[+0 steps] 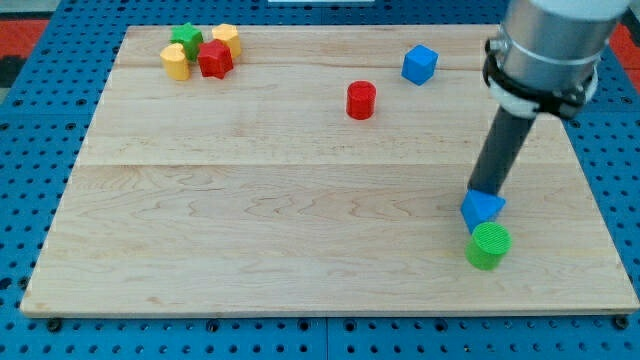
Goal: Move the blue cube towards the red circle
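Blue cube (419, 64) near red circle (361, 100); my tip (484, 192), no claw, touches another blue block (482, 208).

Arm housing (552, 35): broad light-grey cylinder, smooth, matte, cut off by the view's top edge at about 1 o'clock. Below it a black collar ring (540, 85), with a thin white band showing under its lower edge. From the collar a straight dark rod (503, 150), near-black, round in section, much narrower than the housing. My tip (481, 192): plain dark end, no markings visible.
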### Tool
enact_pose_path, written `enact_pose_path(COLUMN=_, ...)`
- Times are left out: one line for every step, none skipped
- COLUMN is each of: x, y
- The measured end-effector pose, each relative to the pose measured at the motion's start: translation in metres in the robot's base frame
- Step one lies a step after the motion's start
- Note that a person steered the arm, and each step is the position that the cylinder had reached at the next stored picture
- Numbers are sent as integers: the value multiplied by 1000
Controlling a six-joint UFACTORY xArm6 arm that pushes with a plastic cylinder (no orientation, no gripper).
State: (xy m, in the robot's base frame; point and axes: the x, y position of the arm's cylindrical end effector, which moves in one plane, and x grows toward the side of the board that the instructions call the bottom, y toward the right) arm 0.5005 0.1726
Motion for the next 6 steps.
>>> enact_pose_path(x=10, y=-3)
enact_pose_path(x=8, y=-2)
enact_pose_path(x=-58, y=13)
enact_pose_path(x=-136, y=25)
enact_pose_path(x=-183, y=65)
enact_pose_path(x=-221, y=40)
